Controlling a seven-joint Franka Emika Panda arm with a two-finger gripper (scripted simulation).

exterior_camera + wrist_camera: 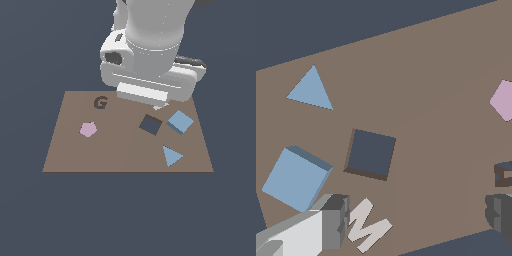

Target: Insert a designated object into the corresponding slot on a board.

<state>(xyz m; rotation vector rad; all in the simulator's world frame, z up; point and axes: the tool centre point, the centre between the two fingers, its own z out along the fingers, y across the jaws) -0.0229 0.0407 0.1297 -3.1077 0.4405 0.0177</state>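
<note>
The big brown board (pixel 125 150) fills the middle of the exterior view, lying flat, with the arm's white bulk looming over its 12 o'clock edge. Down at the wrist, the end effector (pixel 416 215) hangs above the board with its jaws spread wide and nothing between them; one finger (pixel 331 220) and the other finger (pixel 501 210) sit well apart, so it's open and empty.

Now the prize: the light-blue square block (pixel 180 121) lies flat on the board at about 3 o'clock from the slot (pixel 150 124), just beside it, not in it. That slot is a dark square cut-out tilted somewhat, and it looks unoccupied. The block looks rigid, light and low-profile, with crisp straight sides; I'd say take it across two opposite flat sides, not corner to corner, since a thin smooth piece could twist or slip. Its rotation will have to match the slot's tilt.

Neighbours next: the light-blue triangle (pixel 171 156) sits at 5 o'clock from the slot, the pink pentagon (pixel 88 129) is well off at 9 o'clock, and the dark letter G (pixel 100 103) sits at 10 o'clock. A white letter M (pixel 367 226) lies near the finger, beside the block; it's the only thing close enough to crowd the approach
</note>
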